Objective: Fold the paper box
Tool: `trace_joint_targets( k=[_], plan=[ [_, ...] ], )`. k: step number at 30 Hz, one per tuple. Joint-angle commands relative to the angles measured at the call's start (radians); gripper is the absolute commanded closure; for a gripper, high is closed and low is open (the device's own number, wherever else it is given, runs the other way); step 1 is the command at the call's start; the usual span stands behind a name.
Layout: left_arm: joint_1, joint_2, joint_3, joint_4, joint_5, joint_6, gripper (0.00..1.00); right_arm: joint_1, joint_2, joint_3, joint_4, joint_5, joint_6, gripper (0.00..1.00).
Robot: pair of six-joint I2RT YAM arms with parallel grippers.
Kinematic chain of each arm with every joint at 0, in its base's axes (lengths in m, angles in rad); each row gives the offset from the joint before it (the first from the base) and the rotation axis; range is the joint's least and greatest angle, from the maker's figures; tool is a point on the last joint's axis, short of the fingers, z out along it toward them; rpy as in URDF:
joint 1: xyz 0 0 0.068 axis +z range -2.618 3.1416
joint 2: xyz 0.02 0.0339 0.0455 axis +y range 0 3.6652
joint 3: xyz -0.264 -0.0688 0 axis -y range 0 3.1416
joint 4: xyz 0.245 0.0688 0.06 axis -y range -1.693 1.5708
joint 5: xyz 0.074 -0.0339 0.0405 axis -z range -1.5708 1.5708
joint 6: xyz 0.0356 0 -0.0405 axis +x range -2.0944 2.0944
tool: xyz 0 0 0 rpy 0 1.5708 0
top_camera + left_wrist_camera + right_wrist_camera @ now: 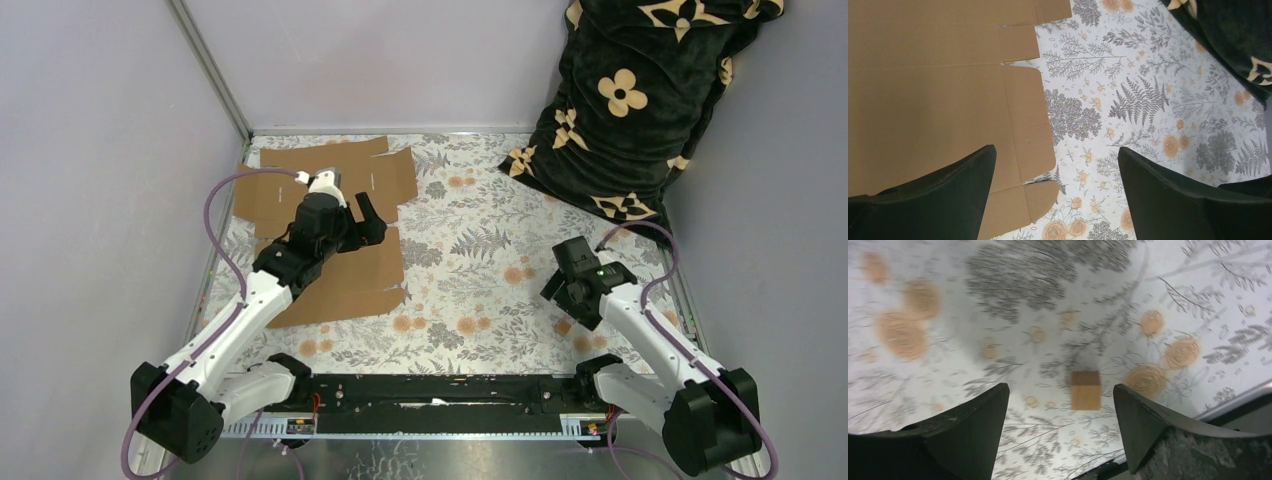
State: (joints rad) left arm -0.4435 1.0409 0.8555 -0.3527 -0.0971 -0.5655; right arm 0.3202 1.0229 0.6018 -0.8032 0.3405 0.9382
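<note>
A dark plush blanket (620, 110) with cream flower motifs is heaped in the far right corner, leaning against the wall and well apart from everything else. The bench (470, 250) wears a cloth printed with grey ferns and orange blooms. A black rail (430, 395) runs along its near edge between the two arm bases. Purple cables (215, 215) loop beside each arm.

A small wooden cube (1085, 390) shows in the right wrist view. It lies on the cloth below the right end effector (1060, 386), slightly blurred, touching neither finger. That end effector hangs over the right side of the bench with its fingers spread wide and nothing between them.

The paper box (350, 285) lies at the far left of the bench, close to the left wall. It is a flat brown sheet with all its flaps down. The left arm reaches over its middle and hides part of it from above.

The left end effector (368, 222) hovers over the sheet's right edge. Its fingers are spread wide and grip nothing; one is above cardboard, the other above bare cloth.

The sheet's long axis runs from the far wall toward the arms, slightly skewed. Its notched side flaps and tabs (1018, 50) point toward the bench's middle.
</note>
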Motion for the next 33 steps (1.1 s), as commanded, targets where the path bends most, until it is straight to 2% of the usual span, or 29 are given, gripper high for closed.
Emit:
trace_joint_targets(
  k=[1, 4, 6, 8, 10, 16, 21, 25, 29, 33],
  plan=[
    [-0.003, 0.04, 0.064, -0.022, -0.04, 0.04, 0.01, 0.007, -0.049, 0.149, 0.1, -0.074, -0.137, 0.11],
    [0.019, 0.047, 0.081, -0.06, -0.074, 0.037, 0.02, 0.011, -0.014, 0.243, 0.253, -0.206, -0.276, 0.08],
    [0.086, 0.044, 0.068, -0.056, 0.012, -0.005, 0.02, 0.011, 0.055, 0.313, 0.358, -0.321, -0.357, 0.07],
    [0.182, 0.051, 0.054, -0.032, 0.153, -0.037, 0.02, 0.011, 0.199, 0.399, 0.434, -0.441, -0.424, 0.07],
    [0.257, 0.073, 0.059, -0.042, 0.224, -0.046, 0.02, 0.011, 0.357, 0.501, 0.475, -0.522, -0.464, 0.08],
    [0.335, 0.078, 0.076, -0.102, 0.227, -0.031, 0.02, 0.017, 0.835, 0.912, 0.528, -0.756, -0.53, 0.1],
    [0.347, 0.013, 0.06, -0.136, 0.212, -0.043, 0.02, 0.033, 1.16, 1.329, 0.496, -0.853, -0.548, 0.11],
    [0.347, -0.03, 0.065, -0.187, 0.187, -0.031, 0.01, 0.053, 1.356, 1.561, 0.499, -0.877, -0.531, 0.11],
    [0.347, -0.073, 0.059, -0.226, 0.146, -0.02, 0.02, 0.079, 1.484, 1.68, 0.569, -0.903, -0.469, 0.12],
    [0.347, -0.101, 0.043, -0.233, 0.128, -0.016, 0.01, 0.126, 1.529, 1.676, 0.658, -0.884, -0.435, 0.13]
  ],
)
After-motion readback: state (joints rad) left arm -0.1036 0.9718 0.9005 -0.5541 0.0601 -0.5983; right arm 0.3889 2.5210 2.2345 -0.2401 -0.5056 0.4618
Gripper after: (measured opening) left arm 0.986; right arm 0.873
